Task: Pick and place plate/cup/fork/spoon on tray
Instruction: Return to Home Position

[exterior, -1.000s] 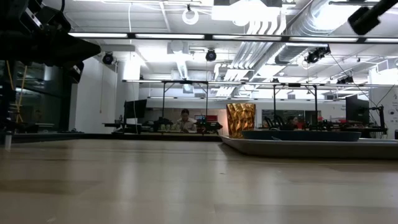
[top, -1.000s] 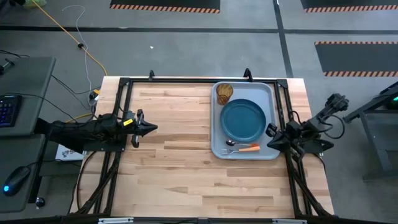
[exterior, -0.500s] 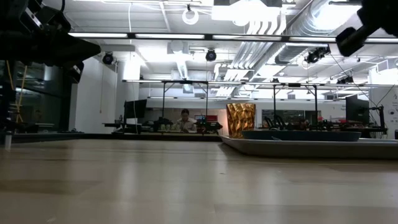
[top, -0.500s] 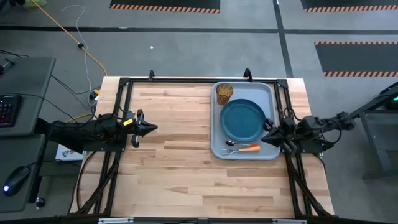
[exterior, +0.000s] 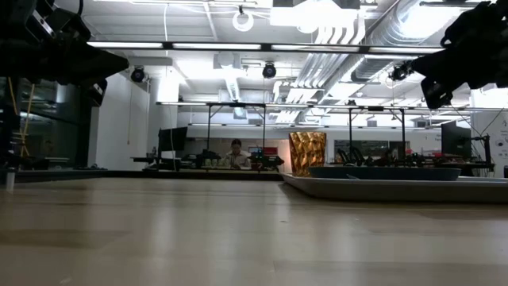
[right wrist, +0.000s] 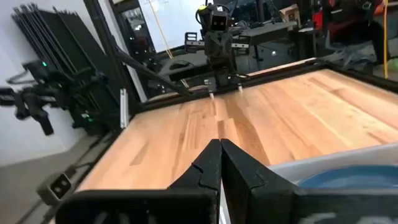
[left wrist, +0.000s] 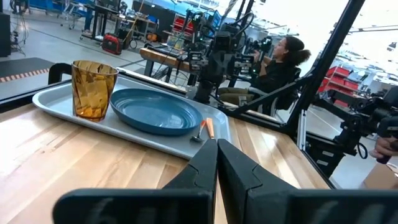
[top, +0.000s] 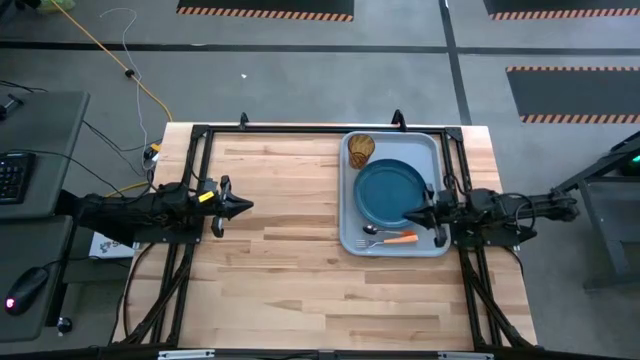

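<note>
The light blue-grey tray (top: 440, 150) lies at the table's right side. On it rest the dark blue plate (top: 392, 192), the amber cup (top: 360, 148) upright at its far left corner, and the spoon (top: 372, 231) and fork (top: 398, 240) side by side along its near rim. They also show in the left wrist view: the cup (left wrist: 93, 90), the plate (left wrist: 155, 111), the cutlery (left wrist: 205, 129). My right gripper (top: 408, 218) is shut and empty, level above the plate's near right rim. My left gripper (top: 246, 207) is shut and empty at the table's left side.
Bare wooden tabletop (top: 290, 250) lies between the two arms. A black frame (top: 300, 128) runs along the table's edges. A person (exterior: 236, 152) sits far behind the table; another person (left wrist: 280, 59) sits beyond the right arm.
My right gripper has come down and gone toward the table's left edge, from beside the tray's right rim to above the plate's near right rim, its arm stretching out level. Its fingers have stayed shut. The things on the tray have not moved.
</note>
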Robot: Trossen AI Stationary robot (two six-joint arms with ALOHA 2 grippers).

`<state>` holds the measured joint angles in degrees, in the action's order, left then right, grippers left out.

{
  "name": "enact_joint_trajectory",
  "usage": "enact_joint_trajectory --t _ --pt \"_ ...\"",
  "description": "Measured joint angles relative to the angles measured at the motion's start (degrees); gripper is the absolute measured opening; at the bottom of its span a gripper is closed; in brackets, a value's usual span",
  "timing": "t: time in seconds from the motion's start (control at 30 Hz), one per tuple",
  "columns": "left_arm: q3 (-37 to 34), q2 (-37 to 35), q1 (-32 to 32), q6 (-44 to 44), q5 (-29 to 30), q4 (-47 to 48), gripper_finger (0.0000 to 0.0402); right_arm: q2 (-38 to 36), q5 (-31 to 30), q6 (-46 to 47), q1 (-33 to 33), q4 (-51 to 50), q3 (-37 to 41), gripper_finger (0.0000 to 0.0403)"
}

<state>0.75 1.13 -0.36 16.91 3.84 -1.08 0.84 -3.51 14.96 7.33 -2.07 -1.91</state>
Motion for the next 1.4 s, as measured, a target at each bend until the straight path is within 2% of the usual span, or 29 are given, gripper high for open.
enact_joint_trajectory --t 0.3,1.4 --pt "0.0 0.0 0.0 0.0 0.0 0.0 0.0003 2.1 0.6 0.2 0.0 -0.2 0.0 0.0000" --pt "0.0 0.0 0.0 0.0 0.0 0.0 0.0003 2.1 0.7 0.0 0.0 -0.2 0.0 0.0000"
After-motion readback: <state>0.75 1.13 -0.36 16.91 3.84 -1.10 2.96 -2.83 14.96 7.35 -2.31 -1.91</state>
